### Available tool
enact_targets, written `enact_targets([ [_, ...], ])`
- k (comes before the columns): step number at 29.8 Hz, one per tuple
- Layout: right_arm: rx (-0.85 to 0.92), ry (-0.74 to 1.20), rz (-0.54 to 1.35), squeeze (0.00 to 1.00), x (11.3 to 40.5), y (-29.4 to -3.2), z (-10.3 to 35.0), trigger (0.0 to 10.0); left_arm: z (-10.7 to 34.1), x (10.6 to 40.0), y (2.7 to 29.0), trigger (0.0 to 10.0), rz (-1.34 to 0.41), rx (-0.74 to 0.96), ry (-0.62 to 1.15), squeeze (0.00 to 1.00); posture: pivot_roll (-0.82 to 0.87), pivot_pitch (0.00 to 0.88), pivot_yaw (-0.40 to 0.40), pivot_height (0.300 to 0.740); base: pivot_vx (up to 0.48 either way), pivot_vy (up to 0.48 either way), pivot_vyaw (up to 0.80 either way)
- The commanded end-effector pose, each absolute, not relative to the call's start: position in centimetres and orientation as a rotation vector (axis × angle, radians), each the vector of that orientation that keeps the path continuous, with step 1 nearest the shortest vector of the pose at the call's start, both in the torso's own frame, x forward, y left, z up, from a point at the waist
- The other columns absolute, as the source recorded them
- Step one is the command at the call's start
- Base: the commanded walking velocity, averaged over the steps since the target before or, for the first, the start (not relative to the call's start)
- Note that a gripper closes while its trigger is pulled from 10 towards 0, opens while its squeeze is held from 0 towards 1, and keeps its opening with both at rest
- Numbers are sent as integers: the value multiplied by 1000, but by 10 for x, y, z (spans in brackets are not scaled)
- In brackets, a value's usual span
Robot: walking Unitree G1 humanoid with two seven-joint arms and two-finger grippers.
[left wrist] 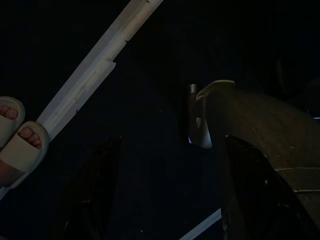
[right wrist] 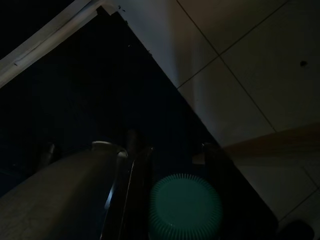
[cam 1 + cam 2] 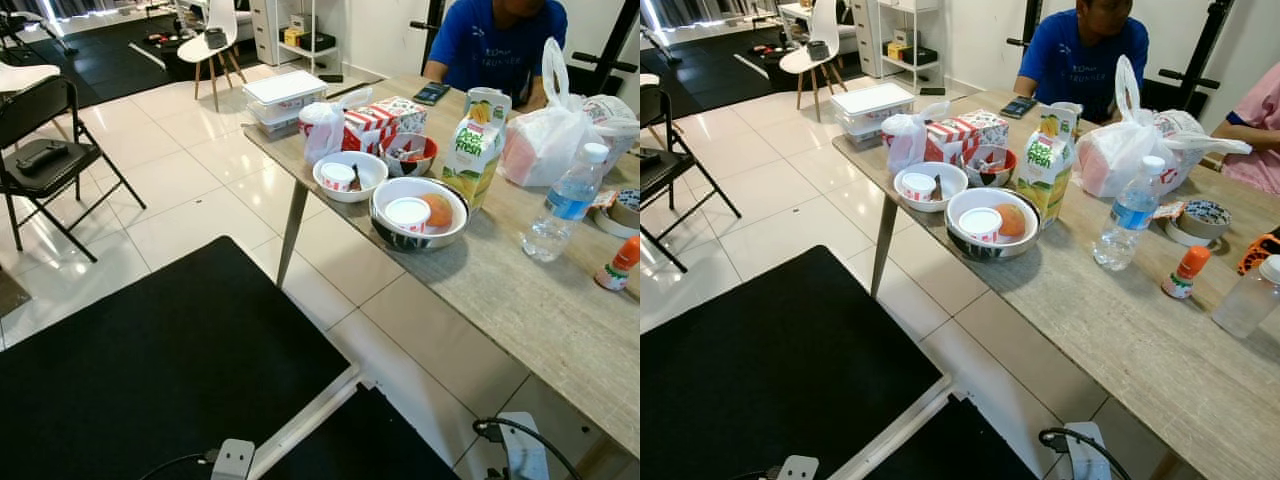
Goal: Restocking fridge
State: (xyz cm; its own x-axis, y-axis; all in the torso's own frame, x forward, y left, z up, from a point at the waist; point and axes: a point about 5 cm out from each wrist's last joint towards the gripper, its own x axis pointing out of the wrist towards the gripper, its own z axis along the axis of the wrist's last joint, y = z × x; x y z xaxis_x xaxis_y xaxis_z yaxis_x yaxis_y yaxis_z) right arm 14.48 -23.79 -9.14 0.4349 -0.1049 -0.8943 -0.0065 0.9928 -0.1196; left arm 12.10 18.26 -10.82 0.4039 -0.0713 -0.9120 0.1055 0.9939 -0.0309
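Note:
Groceries stand on the long wooden table (image 3: pixel 520 300): a juice carton (image 3: pixel 474 150), a water bottle (image 3: pixel 565 205), a dark-patterned white bowl (image 3: pixel 418 212) with a small cup and an orange item, a white bowl (image 3: pixel 349 175) and a red-striped box (image 3: pixel 385 122). My right gripper (image 2: pixel 167 147) hangs low over the floor, shut on a bottle with a ribbed green cap (image 2: pixel 185 207). My left gripper (image 1: pixel 172 140) hangs open over the black mat, nothing between its fingers (image 1: pixel 95 190).
A person in a blue shirt (image 3: pixel 505 45) sits at the table's far end. White plastic bags (image 3: pixel 1130 140), a small orange-capped bottle (image 3: pixel 1185 272), a black floor mat (image 3: pixel 150 370) and a folding chair (image 3: pixel 50 160) are around. Sandalled feet (image 1: pixel 17 140) stand by the mat's edge.

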Motion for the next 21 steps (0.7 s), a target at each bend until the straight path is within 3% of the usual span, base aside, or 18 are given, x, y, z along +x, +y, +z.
enact_targets([
  [1,-99,1123,-64,0,143,-237,-92,10000,-110,114,184,10000,-110,35,1171,0,-5,0,8,740,0,0,0],
  [21,-105,1125,-63,0,142,-240,-92,10000,-111,111,182,10000,-106,23,1177,0,-9,0,-2,740,0,0,0],
])
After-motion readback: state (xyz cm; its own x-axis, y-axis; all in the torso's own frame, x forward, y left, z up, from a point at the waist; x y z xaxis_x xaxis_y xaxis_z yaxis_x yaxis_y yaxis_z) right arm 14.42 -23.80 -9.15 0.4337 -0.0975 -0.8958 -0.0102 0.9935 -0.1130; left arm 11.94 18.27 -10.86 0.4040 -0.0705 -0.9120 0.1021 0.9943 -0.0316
